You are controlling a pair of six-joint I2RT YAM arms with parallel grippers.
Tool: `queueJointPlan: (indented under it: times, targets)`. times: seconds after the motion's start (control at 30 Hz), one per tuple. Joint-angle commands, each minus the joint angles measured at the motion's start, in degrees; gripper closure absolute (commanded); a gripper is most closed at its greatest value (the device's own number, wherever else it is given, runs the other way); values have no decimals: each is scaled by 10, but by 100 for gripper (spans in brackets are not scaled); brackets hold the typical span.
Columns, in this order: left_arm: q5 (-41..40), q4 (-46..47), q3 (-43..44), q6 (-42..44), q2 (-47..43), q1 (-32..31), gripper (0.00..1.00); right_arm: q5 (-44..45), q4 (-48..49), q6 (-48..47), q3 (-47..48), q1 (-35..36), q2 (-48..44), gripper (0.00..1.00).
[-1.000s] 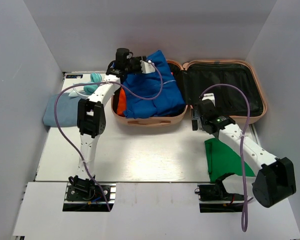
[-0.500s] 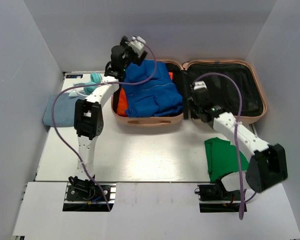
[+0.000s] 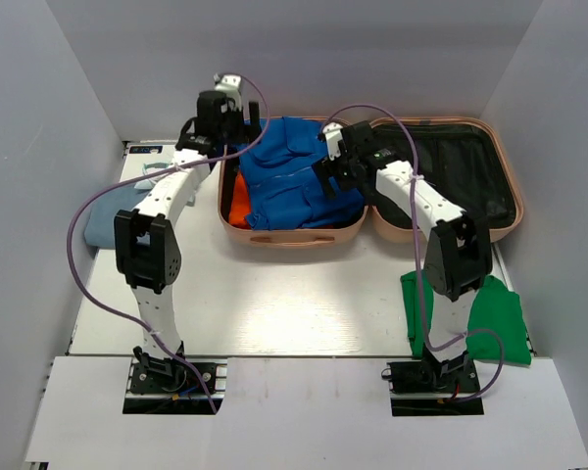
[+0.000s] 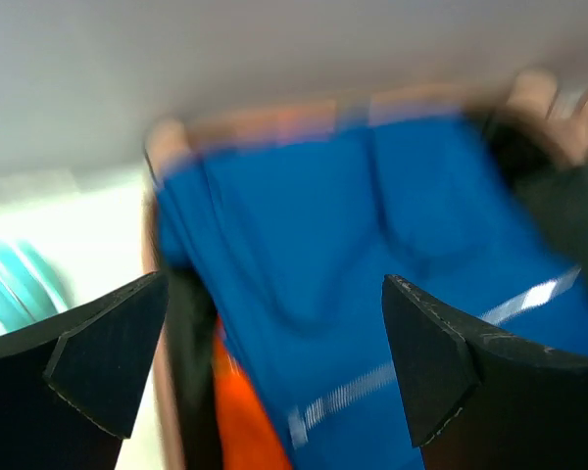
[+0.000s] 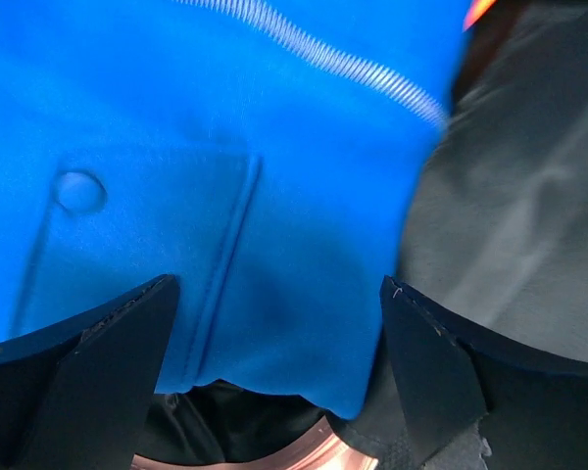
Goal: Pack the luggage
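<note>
The pale pink luggage [image 3: 294,238] lies open, its black-lined lid [image 3: 451,176] to the right. A blue garment [image 3: 294,181] fills the left half over an orange one [image 3: 237,208]. My left gripper [image 3: 241,125] hovers open above the half's far left corner. In its wrist view the blue garment [image 4: 372,255] and orange cloth [image 4: 245,421] lie below the open gripper [image 4: 274,362], untouched. My right gripper [image 3: 331,168] stands open over the blue garment's right edge. Its wrist view shows blue fabric [image 5: 225,176], black lining [image 5: 519,215] and pink rim [image 5: 314,455] under the gripper [image 5: 279,372].
A green cloth [image 3: 465,313] lies on the table at the right, near the right arm's base. A light blue cloth [image 3: 103,223] and a teal item [image 3: 171,168] sit left of the luggage. White walls close in on three sides.
My left gripper opened, let go of the blue garment and drew back toward the far left. My right arm swung from beside the lid to over the blue garment.
</note>
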Motion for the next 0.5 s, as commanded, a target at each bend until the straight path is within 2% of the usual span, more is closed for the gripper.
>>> queueJointPlan:
  times: [0.0,0.1,0.27,0.3,0.4,0.43,0.47]
  targets:
    - [13,-71,-35,-42,-3,-4,0,-46,-60,-56,37,-18,20,10]
    - [9,-83,-27,-62,32,-9,0,-66,-78,-30,47,-27,44,10]
    - [32,-109,58,-110,125,-8,0,-80,-124,3,71,-37,84,12]
    - [43,-106,64,-115,142,-7,0,-89,-141,7,74,-38,91,23]
    - [52,-104,112,-121,177,-9,0,-133,-153,20,63,-41,97,40]
    - [55,-100,124,-127,195,-11,0,-140,-148,28,52,-41,96,65]
    - [55,-94,138,-130,209,-13,0,-166,-149,27,48,-41,96,81]
